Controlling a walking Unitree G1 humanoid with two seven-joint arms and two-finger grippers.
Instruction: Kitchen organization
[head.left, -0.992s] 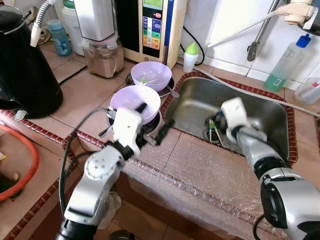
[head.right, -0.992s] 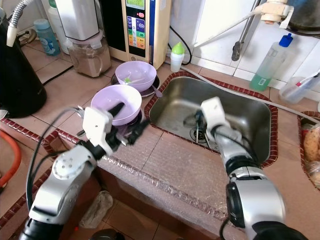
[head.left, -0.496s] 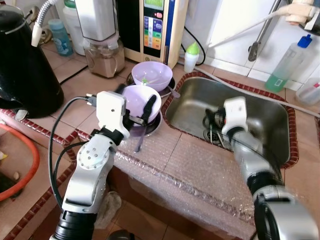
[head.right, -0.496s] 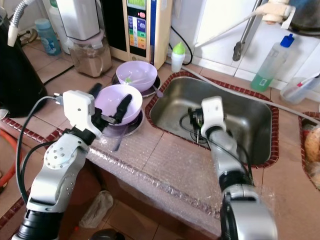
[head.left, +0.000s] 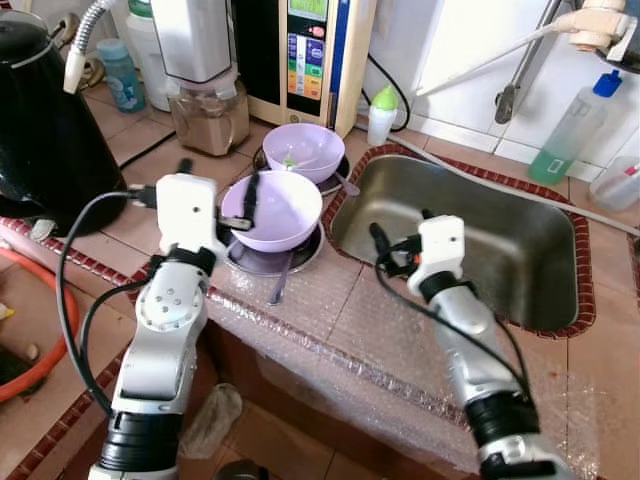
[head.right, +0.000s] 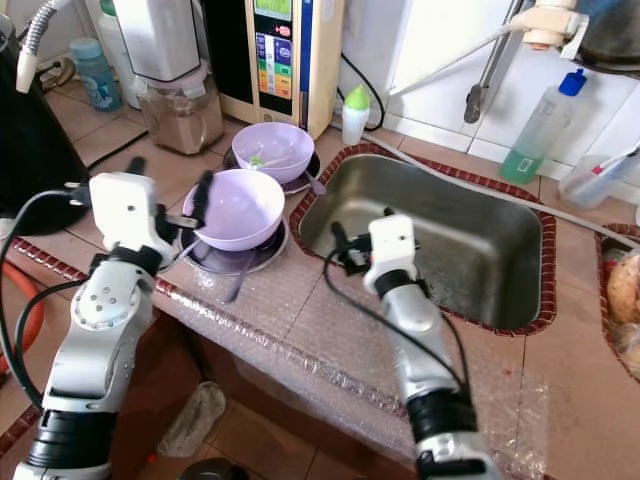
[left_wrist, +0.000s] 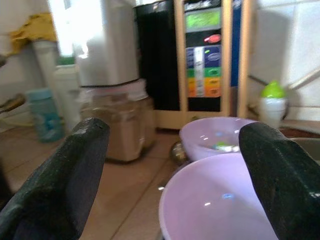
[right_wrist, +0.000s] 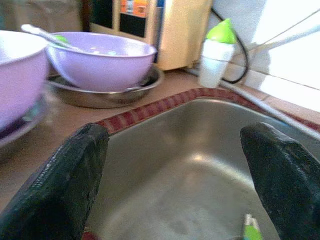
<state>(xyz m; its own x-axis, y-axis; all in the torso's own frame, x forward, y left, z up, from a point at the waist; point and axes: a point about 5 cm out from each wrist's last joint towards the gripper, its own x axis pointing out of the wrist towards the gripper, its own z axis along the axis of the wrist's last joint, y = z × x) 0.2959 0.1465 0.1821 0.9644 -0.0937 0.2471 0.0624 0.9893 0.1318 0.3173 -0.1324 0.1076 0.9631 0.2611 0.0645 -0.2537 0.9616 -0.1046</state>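
- right gripper (head.left: 398, 243) spread, empty, over sink (head.left: 560, 300) near-left rim
- left gripper (head.left: 215, 197) spread, beside near bowl (head.left: 272, 208) left of sink, not clamped
- risk: off-centre squeeze tips bowl off its plate (head.left: 252, 262) into far bowl (head.left: 302, 151)

Two purple bowls (head.left: 270, 208) (head.left: 302, 151); one sink (head.left: 540, 290); two claws (head.left: 215, 195) (head.left: 398, 238).

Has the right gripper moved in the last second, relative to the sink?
Yes. The right gripper has come up from over the drain in the middle of the sink to the basin's left rim, nearer the lavender bowls, with its fingers open.
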